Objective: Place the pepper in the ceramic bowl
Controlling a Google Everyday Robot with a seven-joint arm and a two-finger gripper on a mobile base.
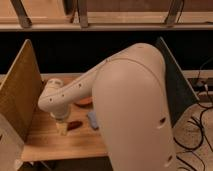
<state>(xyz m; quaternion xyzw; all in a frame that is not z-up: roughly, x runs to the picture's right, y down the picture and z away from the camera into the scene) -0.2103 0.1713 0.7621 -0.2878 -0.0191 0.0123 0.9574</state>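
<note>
The pepper (75, 125), small and dark red-brown, lies on the wooden table (45, 142) near its front left. My gripper (62, 128) points down at the table just left of the pepper, close beside it. Only a sliver of the orange ceramic bowl (84, 101) shows behind my arm, farther back than the pepper. The large cream arm (130, 100) fills the middle and right of the view and hides the rest of the bowl.
A blue block (92, 120) lies just right of the pepper, partly behind my arm. A tan panel (20, 95) walls the table's left side and a dark panel (175, 80) the right. The white cup is hidden.
</note>
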